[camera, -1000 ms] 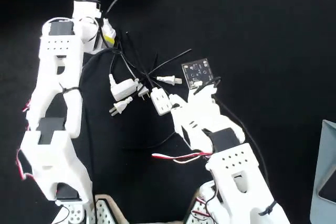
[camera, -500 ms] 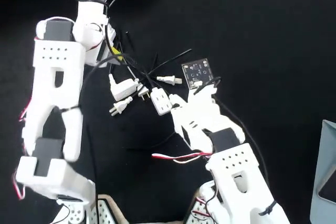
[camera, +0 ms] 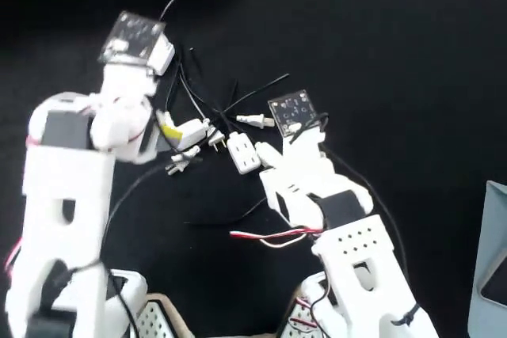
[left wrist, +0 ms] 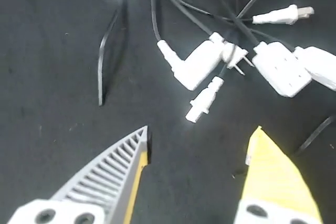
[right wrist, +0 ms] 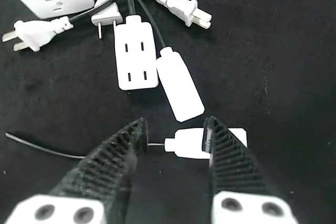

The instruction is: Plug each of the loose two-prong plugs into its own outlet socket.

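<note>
Over the tangle of cords at mid-table, my left gripper (left wrist: pixel 202 132) now hangs with its jaws spread wide and nothing between them. A second ago that arm was stretched toward the table's far side; it has swung back and sits near the angled white adapter (left wrist: pixel 197 69) and a small loose plug (left wrist: pixel 205 98). My right gripper (right wrist: pixel 175 127) has not moved: jaws parted, a white plug body (right wrist: pixel 186 144) lying loose between them, near the outlet block (right wrist: pixel 135 59). Another two-prong plug (right wrist: pixel 181 8) lies unplugged near that block.
</note>
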`<action>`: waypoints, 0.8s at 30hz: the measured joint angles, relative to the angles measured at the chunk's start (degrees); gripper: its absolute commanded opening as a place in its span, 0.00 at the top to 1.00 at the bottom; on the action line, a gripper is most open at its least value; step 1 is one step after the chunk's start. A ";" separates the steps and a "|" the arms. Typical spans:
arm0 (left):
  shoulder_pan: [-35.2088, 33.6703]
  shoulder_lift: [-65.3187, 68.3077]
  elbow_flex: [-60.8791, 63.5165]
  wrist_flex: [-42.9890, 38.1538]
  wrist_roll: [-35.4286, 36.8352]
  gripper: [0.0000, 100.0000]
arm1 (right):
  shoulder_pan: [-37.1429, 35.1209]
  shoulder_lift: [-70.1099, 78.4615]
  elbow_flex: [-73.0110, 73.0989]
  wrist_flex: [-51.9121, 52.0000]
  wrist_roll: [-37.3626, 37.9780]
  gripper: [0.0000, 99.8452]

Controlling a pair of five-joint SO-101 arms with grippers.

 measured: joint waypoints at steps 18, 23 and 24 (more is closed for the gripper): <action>-17.76 -32.09 48.70 -18.29 0.44 0.70 | 0.00 37.80 -29.63 0.88 16.97 0.82; -21.10 -38.07 57.49 -21.89 0.44 0.70 | 0.26 49.41 -40.18 2.02 20.04 0.82; -21.27 -39.03 59.25 -22.24 0.44 0.70 | 0.26 51.87 -42.29 2.81 21.10 0.82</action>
